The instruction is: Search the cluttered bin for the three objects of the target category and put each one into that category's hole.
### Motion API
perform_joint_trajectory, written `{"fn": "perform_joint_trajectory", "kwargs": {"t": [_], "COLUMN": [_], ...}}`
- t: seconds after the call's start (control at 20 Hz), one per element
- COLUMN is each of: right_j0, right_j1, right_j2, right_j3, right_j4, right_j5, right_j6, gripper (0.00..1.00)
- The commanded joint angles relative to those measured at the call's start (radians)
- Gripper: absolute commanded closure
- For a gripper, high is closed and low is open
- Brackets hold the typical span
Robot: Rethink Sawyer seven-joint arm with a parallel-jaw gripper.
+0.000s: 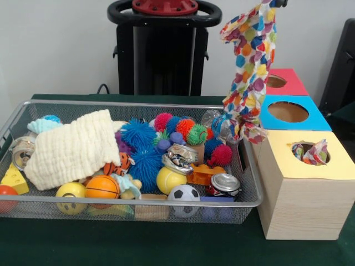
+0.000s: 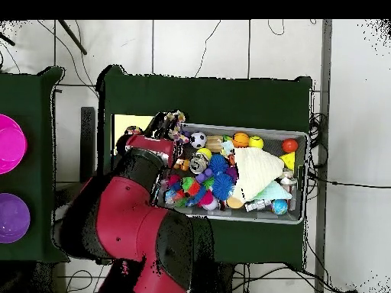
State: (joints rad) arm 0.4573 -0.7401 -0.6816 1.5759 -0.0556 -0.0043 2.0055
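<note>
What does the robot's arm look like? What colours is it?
From above, the arm is big, round and chunky, like fat tubes joined together. It is mostly bright red with black parts at the joints. In the front view its black pedestal has a red cap on top. The tool is a black gripper.

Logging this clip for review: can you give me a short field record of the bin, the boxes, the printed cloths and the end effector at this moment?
bin: wire mesh basket on green table, full of balls, cans, toys
cream cloth: cream waffle cloth lying at one end of the basket
hanging cloth: printed cloth dangling from above, over the basket's box-side end
end effector: only a dark tip at top edge; closed on the hanging cloth
yellow hole: yellow-panelled hole has a printed cloth poking out
other holes: blue hole, red hole
</note>
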Motion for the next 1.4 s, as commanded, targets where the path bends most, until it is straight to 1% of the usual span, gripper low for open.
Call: {"fn": "perform_joint_trajectory", "kwargs": {"t": [0.05,0.25,0.4,0.65,0.8,1.0,1.4], "right_j0": [0.059,0.105,0.149,0.188,0.200,0.222,0.260], "right_j1": [0.096,0.149,0.209,0.316,0.335,0.380,0.438], "right_j2": [-0.071,-0.120,-0.164,-0.215,-0.225,-0.243,-0.297], "right_j3": [-0.029,-0.040,-0.059,-0.054,-0.055,-0.051,-0.074], "right_j4": [0.119,0.189,0.250,0.362,0.407,0.467,0.559], "right_j5": [0.067,0.072,0.087,0.035,0.043,0.028,0.076], "right_j6": [0.221,0.234,0.251,0.273,0.265,0.258,0.244], "gripper": [1.00,1.00,1.00,1.00,1.00,1.00,1.00]}}
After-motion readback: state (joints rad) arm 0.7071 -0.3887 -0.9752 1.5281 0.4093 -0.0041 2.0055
